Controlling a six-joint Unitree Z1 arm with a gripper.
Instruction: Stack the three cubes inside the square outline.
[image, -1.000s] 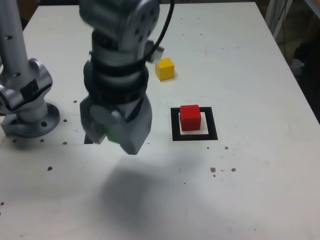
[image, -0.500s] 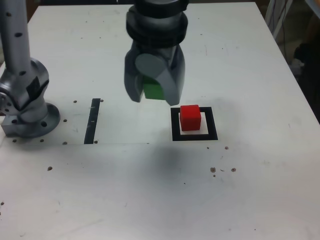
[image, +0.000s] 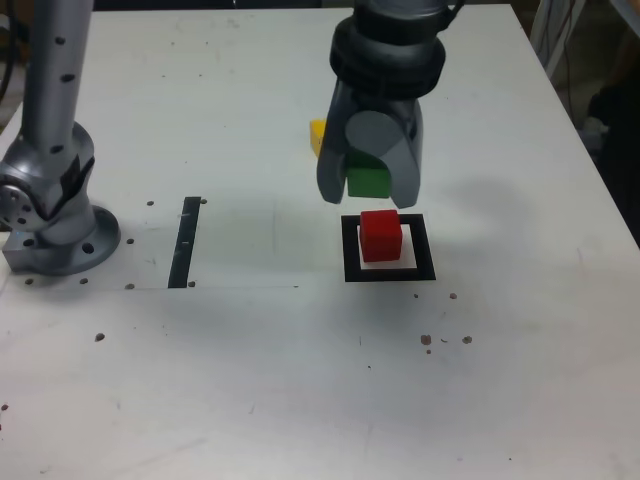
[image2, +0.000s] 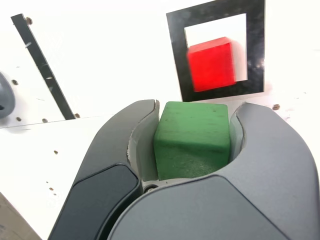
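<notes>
Table (image: 520, 380) was white, pocked with small holes, with a thin black strip (image: 186, 243) toward the exterior view's left. Arm base (image: 50, 215) stood at that same side.

Gripper (image: 370, 190) hung above the table, pointing down, just behind the black square outline (image: 350, 250) as the exterior view shows it. Jaws were closed snugly on the green cube (image2: 192, 137), one jaw against each side face; cube sat deep between them, clear of the table.

Red cube (image: 381, 234) sat inside the outline, slightly off centre. Yellow cube (image: 317, 135) lay well apart, mostly hidden behind the gripper.

Risks, as judged:
- Green cube not yet squarely over red; lowering off-centre could leave it overhanging and tipping off.
- Jaws reached below the green cube's lower face, so a descent might clip the red cube and push it onto the frame.
- Releasing from too high could bounce the green cube off.
- Any twist between the two cubes would weaken the base for yellow.
</notes>
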